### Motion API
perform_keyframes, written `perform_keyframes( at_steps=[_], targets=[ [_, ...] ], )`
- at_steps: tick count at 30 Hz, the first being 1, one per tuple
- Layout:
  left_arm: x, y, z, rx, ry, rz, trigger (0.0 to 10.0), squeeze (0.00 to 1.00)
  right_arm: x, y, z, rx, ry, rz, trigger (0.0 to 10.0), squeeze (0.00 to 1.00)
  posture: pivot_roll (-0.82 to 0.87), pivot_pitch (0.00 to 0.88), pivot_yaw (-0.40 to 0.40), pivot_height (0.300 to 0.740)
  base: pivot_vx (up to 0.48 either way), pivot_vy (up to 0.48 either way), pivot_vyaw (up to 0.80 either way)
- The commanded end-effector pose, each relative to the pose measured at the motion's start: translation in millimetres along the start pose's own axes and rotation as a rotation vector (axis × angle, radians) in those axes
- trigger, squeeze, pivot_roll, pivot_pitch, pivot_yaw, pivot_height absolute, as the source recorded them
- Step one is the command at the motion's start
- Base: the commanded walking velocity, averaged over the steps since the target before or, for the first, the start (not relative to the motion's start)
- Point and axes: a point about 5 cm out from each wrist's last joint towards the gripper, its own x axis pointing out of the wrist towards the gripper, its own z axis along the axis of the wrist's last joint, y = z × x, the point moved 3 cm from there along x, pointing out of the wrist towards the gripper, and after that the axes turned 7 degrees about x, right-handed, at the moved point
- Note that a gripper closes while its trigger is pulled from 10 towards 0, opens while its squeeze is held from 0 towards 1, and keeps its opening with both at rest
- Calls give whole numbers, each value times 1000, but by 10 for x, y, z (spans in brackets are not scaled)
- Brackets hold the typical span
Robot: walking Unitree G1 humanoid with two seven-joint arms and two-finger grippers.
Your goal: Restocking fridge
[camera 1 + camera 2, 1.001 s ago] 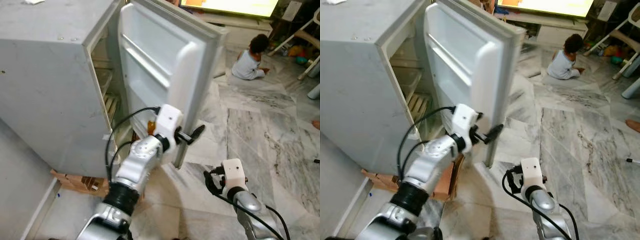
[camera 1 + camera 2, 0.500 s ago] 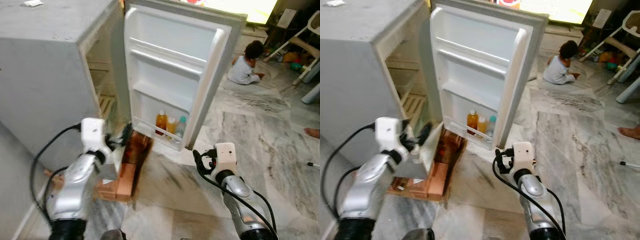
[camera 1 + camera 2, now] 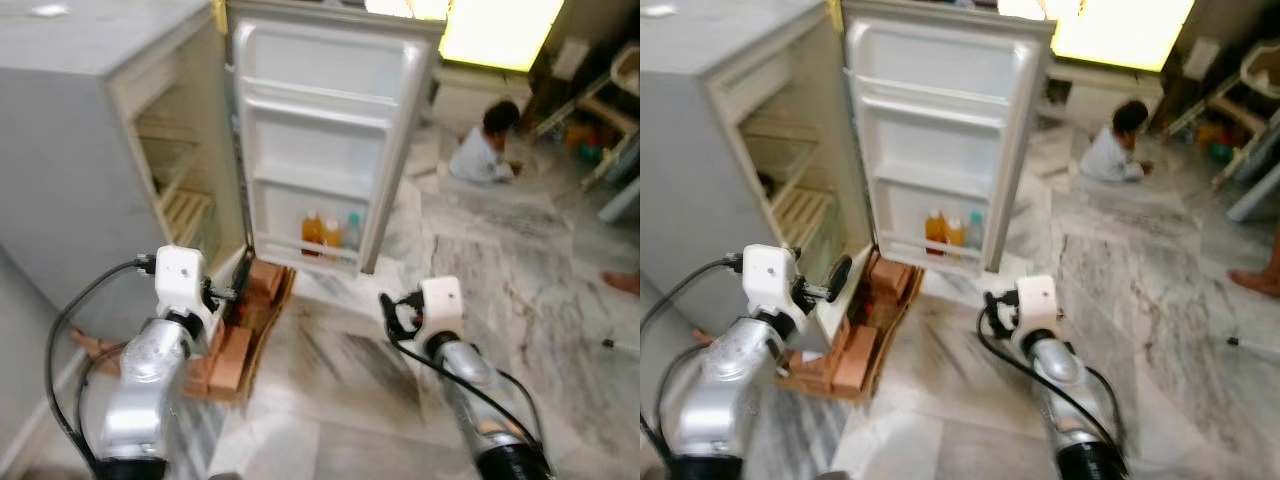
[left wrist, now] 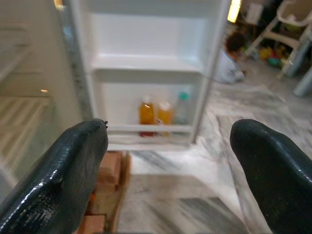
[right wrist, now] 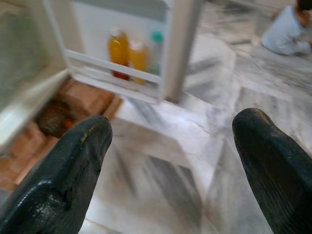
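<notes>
Three bottles [image 3: 326,231] on the fridge door's bottom shelf [image 3: 305,256].

The head views were smeared by motion blur; the labels on the bottles [image 3: 327,233] in the door shelf could not be read; the fridge [image 3: 90,150] was cut off at the left edge; the bricks [image 3: 235,345] beneath it were partly hidden by the left arm.

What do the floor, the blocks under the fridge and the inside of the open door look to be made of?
Grey-veined white floor: polished marble or marble-look tile, faintly glossy, with joint lines. Reddish-orange blocks under the fridge: likely clay bricks, matt and rough. White inner lining of the open fridge door: moulded plastic, smooth, with shelves formed in.
</notes>
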Motion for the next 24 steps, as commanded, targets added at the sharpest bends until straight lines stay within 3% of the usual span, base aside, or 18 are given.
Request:
perform_keyframes(
  at_steps=[1, 12, 19, 24],
  targets=[
    [-27, 124, 32, 45, -1, 39, 10000, 0, 36, 84, 74, 2, -29, 22, 10000, 0, 80, 21, -53, 740, 409, -244, -800],
    [21, 107, 102, 81, -13, 58, 10000, 0, 84, 104, 120, -14, -39, 26, 10000, 0, 89, 28, -63, 740, 433, 0, -800],
    [-145, 238, -38, 89, 26, 144, 10000, 0, 94, 115, 123, -20, -42, 29, 10000, 0, 90, 30, -72, 740, 439, 0, -800],
    [-136, 268, 53, 129, 0, 148, 10000, 0, 128, 125, 166, -20, -54, 30, 10000, 0, 102, 42, -71, 740, 440, 0, -800]
  ],
)
